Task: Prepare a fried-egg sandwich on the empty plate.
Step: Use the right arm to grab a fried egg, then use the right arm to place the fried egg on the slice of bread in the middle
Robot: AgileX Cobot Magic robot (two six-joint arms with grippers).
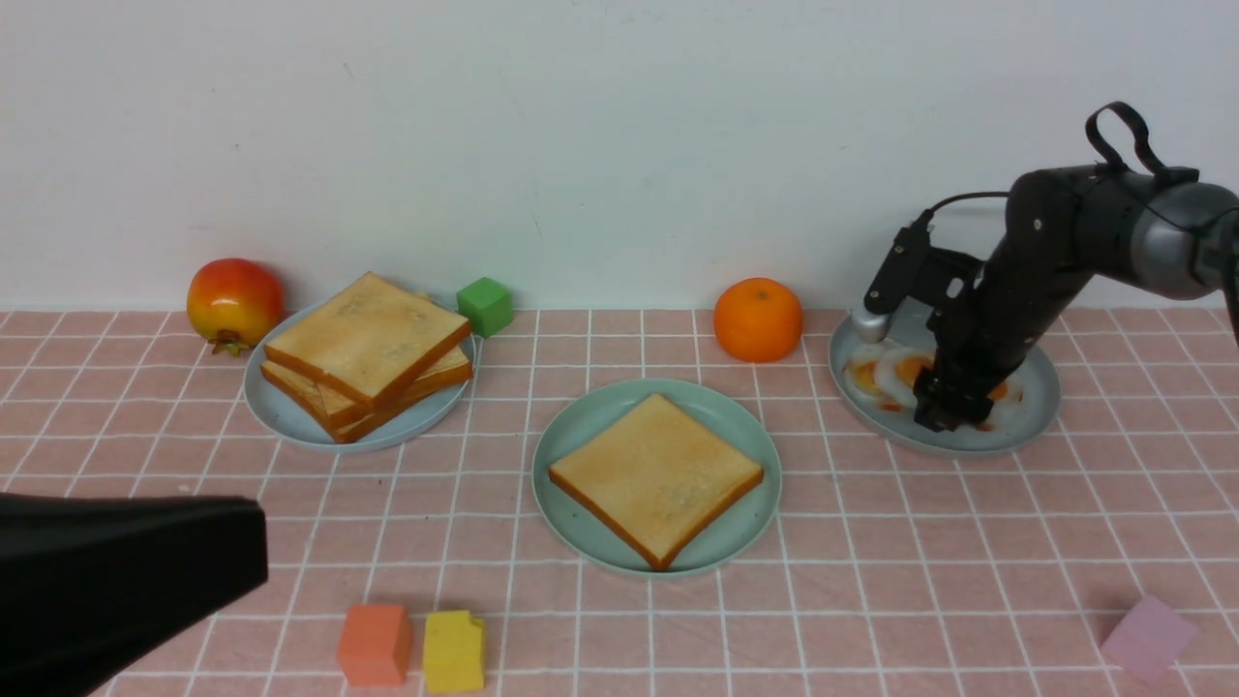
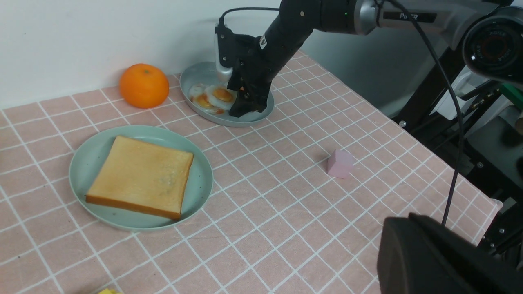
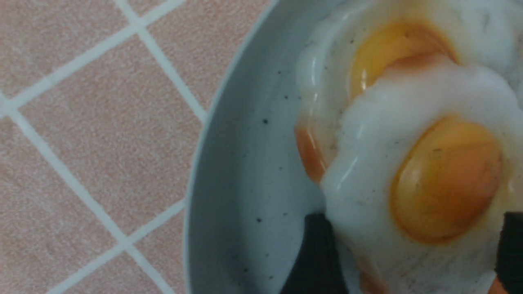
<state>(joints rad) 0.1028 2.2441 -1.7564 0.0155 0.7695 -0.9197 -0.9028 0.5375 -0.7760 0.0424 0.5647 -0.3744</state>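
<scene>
One toast slice (image 1: 656,476) lies flat on the mint-green plate (image 1: 581,436) at the centre; it also shows in the left wrist view (image 2: 141,176). Fried eggs (image 1: 886,373) lie overlapping on a grey-blue plate (image 1: 1036,407) at the back right. My right gripper (image 1: 944,411) is down in that plate, open, with its black fingers (image 3: 314,253) on either side of the top egg (image 3: 408,163). More toast slices (image 1: 368,353) are stacked on the left grey-blue plate (image 1: 281,416). My left gripper (image 1: 247,552) is shut and empty, raised over the front left.
A red-yellow fruit (image 1: 234,302), a green cube (image 1: 485,305) and an orange (image 1: 758,319) stand along the back. An orange cube (image 1: 375,644) and a yellow cube (image 1: 454,651) sit at the front, a pink block (image 1: 1149,637) at the front right. A white wall stands behind.
</scene>
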